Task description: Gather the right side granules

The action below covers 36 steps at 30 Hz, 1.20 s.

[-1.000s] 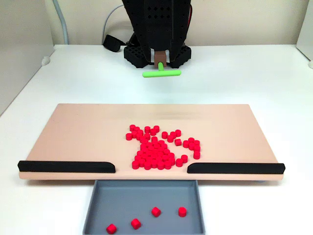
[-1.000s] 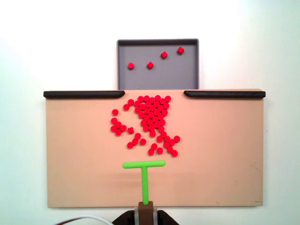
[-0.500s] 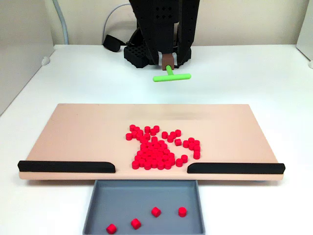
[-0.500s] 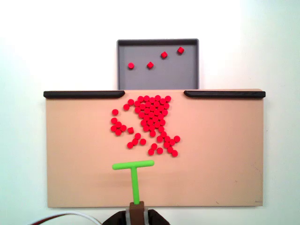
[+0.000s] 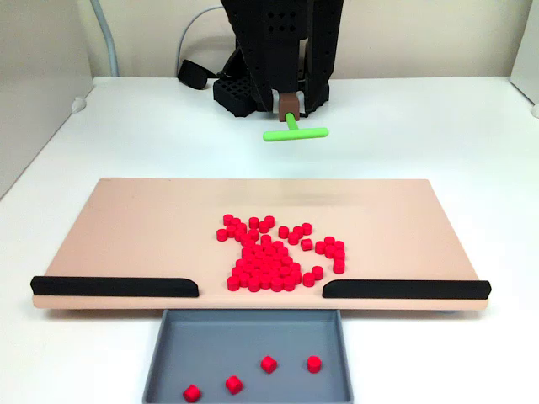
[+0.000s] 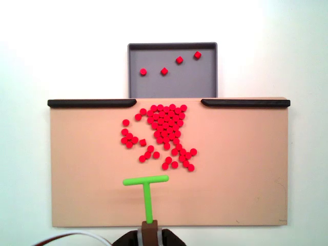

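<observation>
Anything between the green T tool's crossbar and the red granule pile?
Nothing: bare board separates the T tool from the nearest granules in the fixed view from above.

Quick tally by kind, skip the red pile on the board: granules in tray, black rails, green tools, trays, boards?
Granules in the tray: 4
Black rails: 2
Green T-tool: 1
Grey tray: 1
Board: 1
Total: 9
</observation>
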{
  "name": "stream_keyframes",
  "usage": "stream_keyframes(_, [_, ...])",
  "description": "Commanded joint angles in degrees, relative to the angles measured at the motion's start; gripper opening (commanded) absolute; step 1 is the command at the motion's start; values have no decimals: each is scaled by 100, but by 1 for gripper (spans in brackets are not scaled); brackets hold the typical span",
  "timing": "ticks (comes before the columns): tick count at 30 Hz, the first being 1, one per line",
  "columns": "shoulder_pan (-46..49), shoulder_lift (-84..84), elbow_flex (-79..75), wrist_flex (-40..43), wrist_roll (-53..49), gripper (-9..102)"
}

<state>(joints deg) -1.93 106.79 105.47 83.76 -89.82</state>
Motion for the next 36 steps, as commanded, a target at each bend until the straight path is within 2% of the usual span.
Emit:
stream_keyframes(1, [53,0,-35,-26,0,0])
stream_keyframes(36, [149,-18,-62,-26,-123,0])
